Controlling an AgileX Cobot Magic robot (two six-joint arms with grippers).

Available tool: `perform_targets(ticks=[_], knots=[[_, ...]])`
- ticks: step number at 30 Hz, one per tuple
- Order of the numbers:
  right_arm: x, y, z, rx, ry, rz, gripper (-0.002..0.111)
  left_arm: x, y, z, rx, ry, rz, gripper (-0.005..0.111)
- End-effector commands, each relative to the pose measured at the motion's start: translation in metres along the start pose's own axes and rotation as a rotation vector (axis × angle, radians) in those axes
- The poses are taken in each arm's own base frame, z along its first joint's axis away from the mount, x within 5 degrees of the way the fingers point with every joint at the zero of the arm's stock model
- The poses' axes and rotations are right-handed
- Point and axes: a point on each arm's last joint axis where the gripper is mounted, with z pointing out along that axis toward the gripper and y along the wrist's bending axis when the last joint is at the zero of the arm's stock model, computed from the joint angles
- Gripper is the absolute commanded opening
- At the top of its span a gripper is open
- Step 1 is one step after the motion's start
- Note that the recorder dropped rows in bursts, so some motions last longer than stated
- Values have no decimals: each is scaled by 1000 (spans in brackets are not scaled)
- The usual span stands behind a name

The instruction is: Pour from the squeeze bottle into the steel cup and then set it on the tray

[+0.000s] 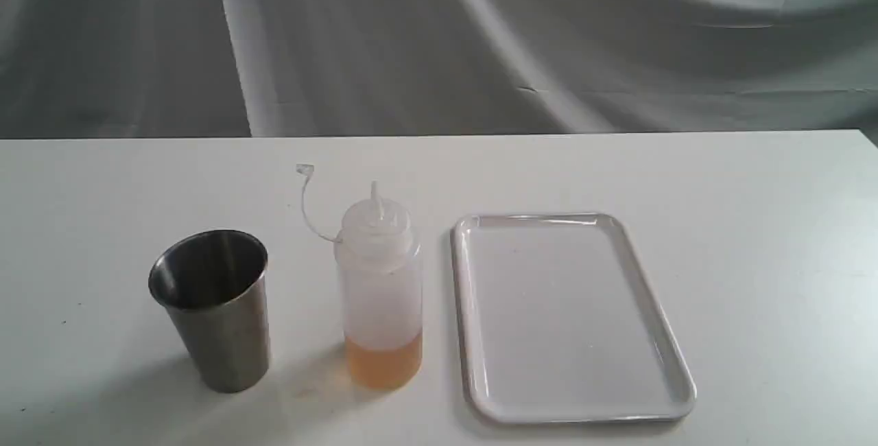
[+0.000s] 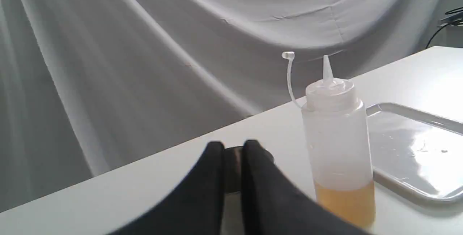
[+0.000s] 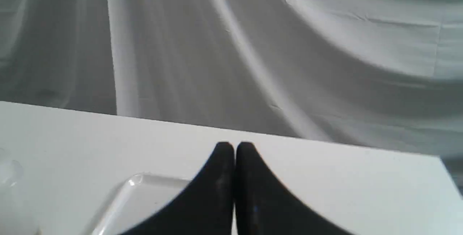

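1. Squeeze bottle [image 1: 381, 295]: stands upright on the white tabletop [image 1: 754, 226], roughly mid-scene in the exterior view, between the other two items. The body is translucent and whitish. Amber liquid [image 1: 383, 364] fills only the bottom portion.
2. The cone nozzle points straight up and is uncapped. The tiny cap [image 1: 305, 169] sits at the end of its thin tether, arcing up and away on the cup side of the bottle (clear of the nozzle tip).
3. Steel cup [image 1: 212, 309]: upright on the left in the exterior view, mouth open upward. It is near the bottle but not touching it, and nothing can be seen inside.
4. Tray [image 1: 562, 315]: flat on the tabletop, just beside the bottle on the right in the exterior view, with a narrow strip of tabletop between them. Its surface is bare.
5. Left gripper [image 2: 231, 146]: the black jaws stand slightly apart with a narrow gap, pinching nothing. The cup's dark rim shows through that gap, and the bottle and tray lie beyond to one side.
6. Right gripper [image 3: 235, 144]: jaws pressed together, holding nothing, and poised over the tabletop with a corner of the tray beneath and beside them.
7. Grey draped cloth [image 1: 411, 41] hangs behind the far tabletop edge.
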Motion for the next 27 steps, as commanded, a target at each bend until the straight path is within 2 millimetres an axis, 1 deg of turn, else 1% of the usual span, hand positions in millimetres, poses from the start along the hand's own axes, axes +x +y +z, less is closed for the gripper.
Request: perform_targets(ticks=[1, 3, 4, 7, 10, 12, 14, 18, 22, 25, 27], knots=[[-37, -4, 17, 5, 0, -137, 0, 1, 0, 0, 0, 2, -5, 8], [-51, -5, 28, 0, 7, -152, 0, 1, 0, 0, 0, 2, -5, 8], [-62, -5, 33, -6, 6, -167, 0, 1, 0, 0, 0, 2, -5, 8], [-82, -1, 46, -48, -1, -206, 0, 1, 0, 0, 0, 2, -5, 8], [-97, 10, 61, -112, -7, -220, 0, 1, 0, 0, 0, 2, -5, 8], [-101, 19, 70, -157, -16, -232, 0, 1, 0, 0, 0, 2, -5, 8], [-101, 31, 78, -200, -44, -229, 0, 1, 0, 0, 0, 2, -5, 8], [-95, 58, 95, -292, -38, -196, 0, 1, 0, 0, 0, 2, -5, 8], [-87, 95, 111, -399, -51, -168, 0, 1, 0, 0, 0, 2, -5, 8], [-73, 120, 121, -466, -91, -184, 0, 1, 0, 0, 0, 2, -5, 8], [-58, 129, 124, -491, -99, -185, 0, 1, 0, 0, 0, 2, -5, 8]])
